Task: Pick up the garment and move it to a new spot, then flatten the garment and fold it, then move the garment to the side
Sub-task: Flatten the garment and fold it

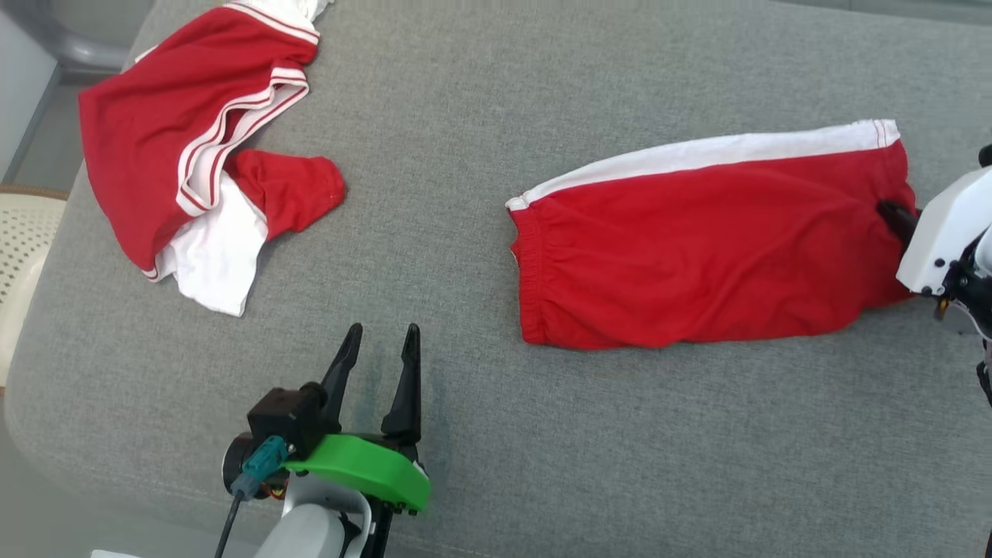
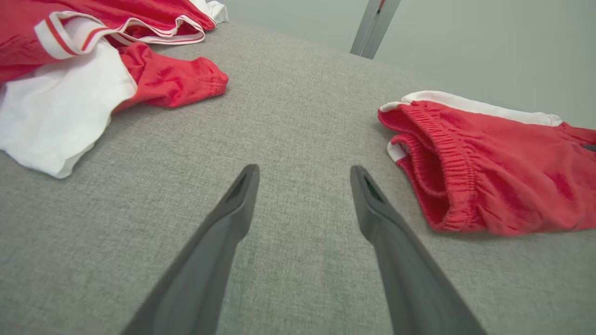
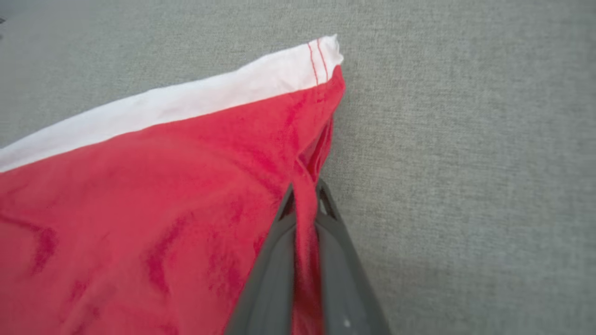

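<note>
A pair of red shorts (image 1: 713, 248) with a white side stripe lies folded in half on the grey cushion, waistband to the left. My right gripper (image 1: 891, 211) is shut on the shorts' right hem, and in the right wrist view a pinch of red cloth (image 3: 305, 204) runs between its two fingers. The shorts (image 2: 503, 177) lie to the right of my left gripper (image 2: 305, 179), elastic waistband nearest. That left gripper (image 1: 380, 341) stands open over bare cushion at the lower left, holding nothing.
A second red and white garment (image 1: 194, 147) lies crumpled at the cushion's far left; it is also in the left wrist view (image 2: 84, 60). The grey cushion (image 1: 465, 155) spans the view. A pale woven chair (image 1: 23, 240) sits past its left edge.
</note>
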### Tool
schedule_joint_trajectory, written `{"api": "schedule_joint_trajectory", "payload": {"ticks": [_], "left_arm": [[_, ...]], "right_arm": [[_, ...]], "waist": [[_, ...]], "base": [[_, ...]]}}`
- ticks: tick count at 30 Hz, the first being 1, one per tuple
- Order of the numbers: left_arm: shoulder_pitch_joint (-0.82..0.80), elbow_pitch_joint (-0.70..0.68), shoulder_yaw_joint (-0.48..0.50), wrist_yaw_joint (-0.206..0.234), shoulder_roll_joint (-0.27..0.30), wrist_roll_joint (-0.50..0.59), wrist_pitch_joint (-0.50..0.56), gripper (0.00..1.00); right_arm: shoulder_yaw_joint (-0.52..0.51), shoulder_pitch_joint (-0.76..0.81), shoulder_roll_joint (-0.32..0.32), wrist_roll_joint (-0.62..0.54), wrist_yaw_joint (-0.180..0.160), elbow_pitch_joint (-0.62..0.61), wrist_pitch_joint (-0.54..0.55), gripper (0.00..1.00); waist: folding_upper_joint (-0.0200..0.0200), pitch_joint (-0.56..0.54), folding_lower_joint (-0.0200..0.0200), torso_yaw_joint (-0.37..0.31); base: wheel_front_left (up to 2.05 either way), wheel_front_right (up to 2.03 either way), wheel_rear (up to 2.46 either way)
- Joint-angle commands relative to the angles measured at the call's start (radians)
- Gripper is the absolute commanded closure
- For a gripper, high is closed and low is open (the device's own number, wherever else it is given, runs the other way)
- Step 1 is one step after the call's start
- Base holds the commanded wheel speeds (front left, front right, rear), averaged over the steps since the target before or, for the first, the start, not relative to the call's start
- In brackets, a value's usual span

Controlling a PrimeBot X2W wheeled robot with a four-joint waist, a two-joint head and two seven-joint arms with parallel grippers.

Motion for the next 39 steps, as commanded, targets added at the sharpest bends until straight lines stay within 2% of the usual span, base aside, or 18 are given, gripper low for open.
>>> {"api": "schedule_joint_trajectory", "payload": {"ticks": [1, 6, 11, 18, 21, 25, 32, 35, 39], "left_arm": [[0.022, 0.004, 0.003, -0.009, 0.003, 0.012, -0.003, 0.0], [0.088, 0.021, -0.002, -0.017, 0.017, 0.03, -0.003, 0.0], [0.128, 0.023, -0.01, -0.019, 0.028, 0.024, 0.0, 0.0], [0.138, 0.013, -0.035, -0.035, 0.027, 0.016, 0.014, 0.0], [0.132, 0.012, -0.038, -0.038, 0.021, 0.01, 0.014, 0.0], [0.138, 0.027, -0.038, -0.04, 0.016, 0.0, 0.014, 0.0], [0.141, 0.054, -0.044, -0.041, 0.004, -0.012, 0.011, 0.0], [0.147, 0.06, -0.044, -0.041, 0.003, -0.015, 0.009, 0.0], [0.159, 0.078, -0.05, -0.044, 0.008, -0.015, 0.007, 0.0]], "right_arm": [[-0.014, 0.032, -0.01, 0.017, -0.001, -0.007, -0.012, 1.0], [-0.095, 0.15, -0.03, 0.073, -0.001, -0.025, -0.034, 1.0], [-0.185, 0.226, -0.041, 0.087, -0.001, -0.043, -0.05, 1.0], [-0.381, 0.259, -0.07, 0.06, -0.001, -0.073, -0.067, 1.0], [-0.41, 0.233, -0.066, 0.055, -0.001, -0.138, -0.049, 1.0], [-0.352, 0.208, -0.036, 0.076, -0.001, -0.258, 0.003, 1.0], [-0.098, 0.28, 0.047, 0.111, -0.001, -0.41, 0.121, 1.0], [-0.046, 0.321, 0.094, 0.096, -0.001, -0.427, 0.118, 1.0], [-0.023, 0.345, 0.162, 0.056, -0.001, -0.398, 0.057, 1.0]], "waist": [[0.0, -0.064, 0.0, -0.045], [0.0, -0.132, 0.0, -0.085], [0.0, -0.146, 0.0, -0.097], [0.0, -0.13, 0.0, -0.077], [0.0, -0.12, 0.0, -0.066], [0.0, -0.121, 0.0, -0.06], [0.0, -0.158, 0.0, -0.048], [0.0, -0.168, 0.0, -0.043], [0.0, -0.177, 0.0, -0.046]], "base": [[0.0, 0.0, 0.0], [0.0, 0.0, 0.0], [0.0, 0.0, 0.0], [0.0, 0.0, 0.0], [0.0, 0.0, 0.0], [0.0, 0.0, 0.0], [0.0, 0.0, 0.0], [0.0, 0.0, 0.0], [0.0, 0.0, 0.0]]}}
